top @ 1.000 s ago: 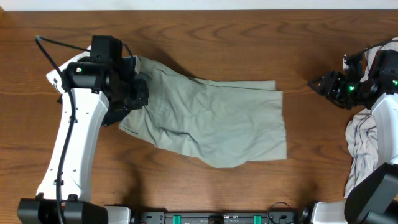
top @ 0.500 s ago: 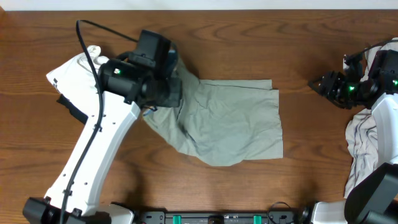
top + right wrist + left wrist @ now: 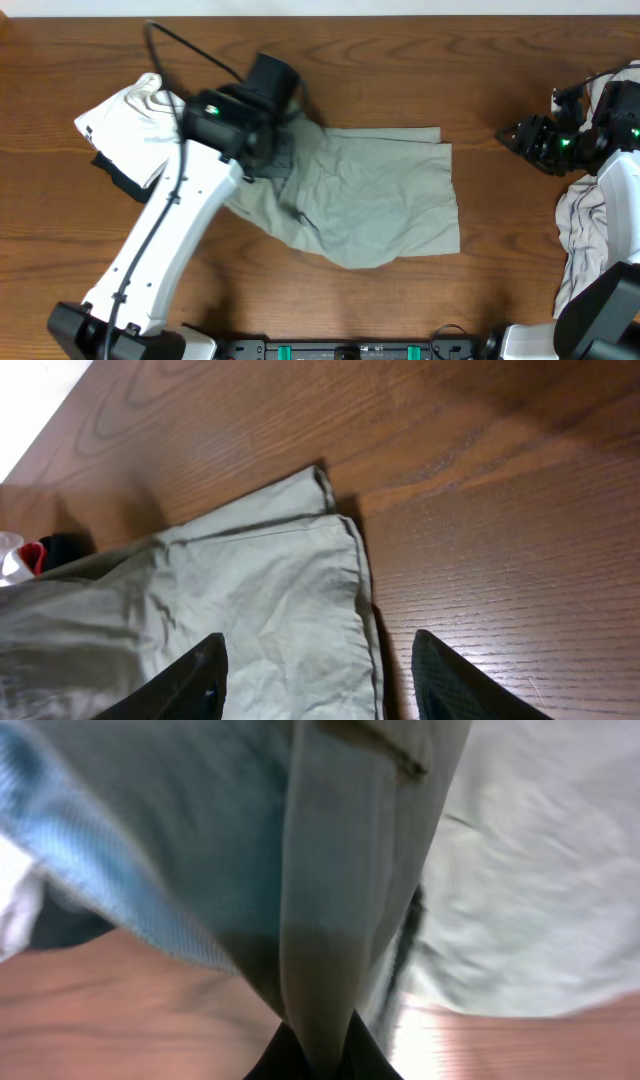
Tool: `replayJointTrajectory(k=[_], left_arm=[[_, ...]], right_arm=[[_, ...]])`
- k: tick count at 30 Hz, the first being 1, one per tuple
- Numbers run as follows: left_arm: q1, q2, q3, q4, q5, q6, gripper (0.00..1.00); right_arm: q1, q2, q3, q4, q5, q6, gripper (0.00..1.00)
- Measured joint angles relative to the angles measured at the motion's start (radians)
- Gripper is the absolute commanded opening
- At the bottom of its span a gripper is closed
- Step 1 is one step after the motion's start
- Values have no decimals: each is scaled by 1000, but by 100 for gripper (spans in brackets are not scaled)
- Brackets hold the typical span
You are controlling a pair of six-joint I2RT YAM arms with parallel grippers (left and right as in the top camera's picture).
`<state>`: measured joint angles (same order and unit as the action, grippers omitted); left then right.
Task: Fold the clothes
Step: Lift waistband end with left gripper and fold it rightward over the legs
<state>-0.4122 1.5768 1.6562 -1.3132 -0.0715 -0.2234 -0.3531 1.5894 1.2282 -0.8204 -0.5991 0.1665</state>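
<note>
Where the shorts [image 3: 370,195] are pinched at the waistband [image 3: 90,890] by the shut left gripper [image 3: 266,150], soft, limp cloth is judged, best taken at the hem corners [image 3: 445,140]; the right gripper [image 3: 518,137] is held parted, empty.

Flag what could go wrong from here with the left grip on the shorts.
1. Left gripper pinches a narrow fold of the shorts by the blue waistband lining; it could slip out.
2. Right gripper hangs open, off the cloth, so nothing pins the hems; the shorts may drag instead of folding.
3. The white garment lies close beside the left arm and might snag.
</note>
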Motion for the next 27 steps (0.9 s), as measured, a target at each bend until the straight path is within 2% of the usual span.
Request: replayJointTrajectory(k=[7, 16, 20, 27], left_arm=[[143, 0, 91, -21, -46, 97, 6], [125, 0, 104, 9, -55, 146, 6], [54, 2, 104, 21, -27, 96, 6], [-129, 93, 107, 69, 3, -72, 6]], right_arm=[[0, 0, 0, -1, 0, 0, 57], [0, 0, 0, -2, 0, 0, 57], [0, 0, 0, -2, 0, 0, 57], [0, 0, 0, -10, 0, 0, 58]])
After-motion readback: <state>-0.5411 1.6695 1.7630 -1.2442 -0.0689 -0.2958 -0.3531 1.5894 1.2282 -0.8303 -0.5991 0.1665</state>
